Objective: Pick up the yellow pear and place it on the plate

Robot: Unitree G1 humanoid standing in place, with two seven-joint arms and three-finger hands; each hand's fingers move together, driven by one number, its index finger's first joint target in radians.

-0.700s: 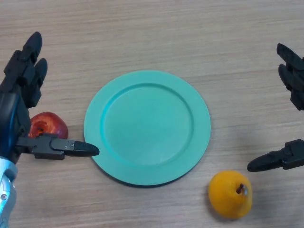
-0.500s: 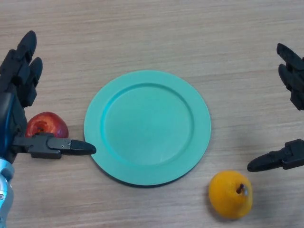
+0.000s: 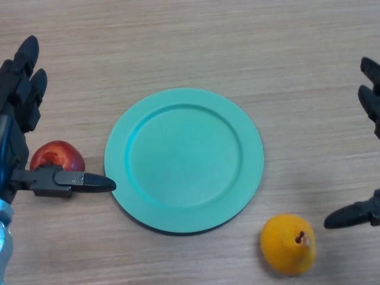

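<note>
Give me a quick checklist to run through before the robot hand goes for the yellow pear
1. Yellow pear in view and uncovered, on the table near the plate's lower right: ok.
2. Green plate has nothing on it, ready to receive the pear: ok.
3. Right robot hand open, thumb and fingers spread, holding nothing: ok.
4. Right robot hand positioned around the pear: not ok, it sits to the pear's right, apart from it.
5. Left robot hand out of the way: ok, it is open at the left edge, beside the red apple.
6. Pear's stability when gripped: cannot tell.
</note>
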